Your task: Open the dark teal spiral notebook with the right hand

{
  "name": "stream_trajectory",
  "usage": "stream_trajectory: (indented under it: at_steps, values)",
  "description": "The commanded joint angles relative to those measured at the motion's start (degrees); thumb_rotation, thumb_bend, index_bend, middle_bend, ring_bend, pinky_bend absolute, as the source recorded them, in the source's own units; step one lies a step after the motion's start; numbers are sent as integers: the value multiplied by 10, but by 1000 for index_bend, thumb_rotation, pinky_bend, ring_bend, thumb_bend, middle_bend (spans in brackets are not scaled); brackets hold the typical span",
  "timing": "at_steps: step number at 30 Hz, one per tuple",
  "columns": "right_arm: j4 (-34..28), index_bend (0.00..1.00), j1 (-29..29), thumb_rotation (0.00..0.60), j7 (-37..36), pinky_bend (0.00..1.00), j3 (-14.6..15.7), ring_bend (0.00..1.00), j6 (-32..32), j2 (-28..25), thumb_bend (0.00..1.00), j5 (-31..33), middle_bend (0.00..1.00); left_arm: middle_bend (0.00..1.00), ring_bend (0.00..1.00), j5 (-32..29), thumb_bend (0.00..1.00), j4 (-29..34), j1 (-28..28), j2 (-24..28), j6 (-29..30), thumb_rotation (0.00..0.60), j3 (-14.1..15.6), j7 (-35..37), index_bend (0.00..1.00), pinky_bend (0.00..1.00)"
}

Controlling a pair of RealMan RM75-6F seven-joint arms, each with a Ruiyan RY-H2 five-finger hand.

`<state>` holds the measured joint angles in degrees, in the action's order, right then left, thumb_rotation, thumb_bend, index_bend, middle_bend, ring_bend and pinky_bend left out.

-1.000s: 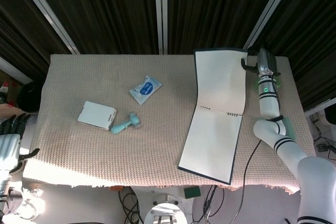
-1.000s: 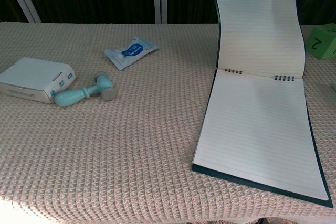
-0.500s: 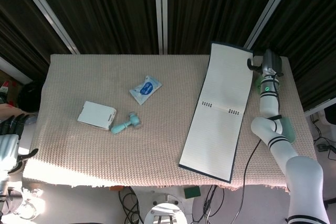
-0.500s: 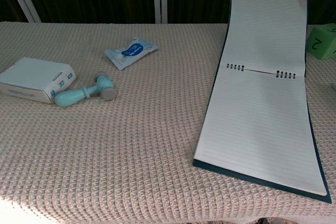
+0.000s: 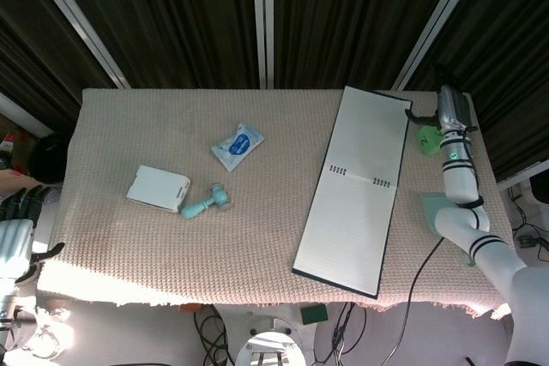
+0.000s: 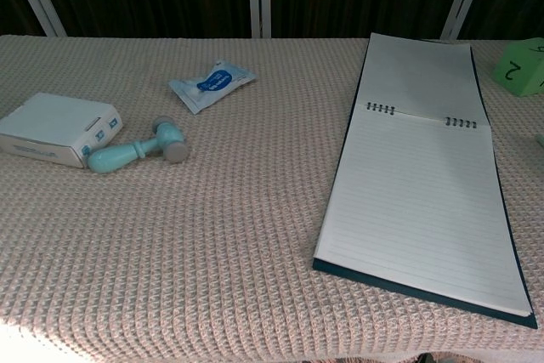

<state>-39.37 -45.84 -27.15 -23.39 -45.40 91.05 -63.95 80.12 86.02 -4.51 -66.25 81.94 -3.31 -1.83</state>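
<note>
The dark teal spiral notebook [image 5: 356,186] lies open and flat on the right side of the table, lined pages up, spiral across its middle. In the chest view the notebook [image 6: 421,184] shows both pages down on the cloth. My right hand [image 5: 448,111] hovers just right of the notebook's far right corner, a dark finger reaching toward that corner, nothing held. The chest view does not show it. My left hand [image 5: 13,237] hangs off the table's near left edge, fingers apart and holding nothing.
A white box [image 5: 159,188], a small teal toy hammer and a blue-white packet [image 5: 238,146] lie on the left half of the woven cloth [image 5: 257,237]. A green cube [image 6: 520,65] sits right of the notebook, near my right hand.
The lifted cover page has come down flat onto the table. My right hand let go of it and moved right, off the page edge.
</note>
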Motion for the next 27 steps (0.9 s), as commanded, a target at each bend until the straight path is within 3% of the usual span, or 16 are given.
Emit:
stream_trajectory:
  at_steps: [1,4,5,6,10,13,17,27]
  values:
    - [-153,0,87,600,22,0,60,0,-140,-83,208,-92,0,60,14,1,103,3,1,1,4,599,-1,-3,77,89]
    - [-276,0,157,600,143,0,112,0,-253,-137,207,-145,0,60,14,4,103,8,3,1,10,600,-1,-9,76,89]
    - [-308,0,178,600,178,0,128,0,-282,-151,207,-162,0,60,15,-16,103,-25,59,57,55,599,12,32,76,89]
    - [-348,0,206,600,222,0,151,0,-317,-169,207,-181,0,60,14,24,103,-54,80,91,72,599,35,116,76,89]
    - [-438,0,282,600,311,0,209,0,-395,-205,207,-218,0,60,13,53,103,-98,82,92,79,592,44,179,76,89]
    - [-462,0,330,600,364,0,234,0,-449,-214,207,-234,0,60,0,56,103,-106,83,90,80,582,44,185,76,89]
    - [-466,0,376,600,397,0,246,0,-488,-215,207,-225,0,60,0,57,103,-109,83,89,81,581,43,186,76,89]
    - [-449,0,402,600,347,0,249,0,-444,-223,215,-195,0,60,0,58,103,-109,84,88,80,575,41,187,76,88]
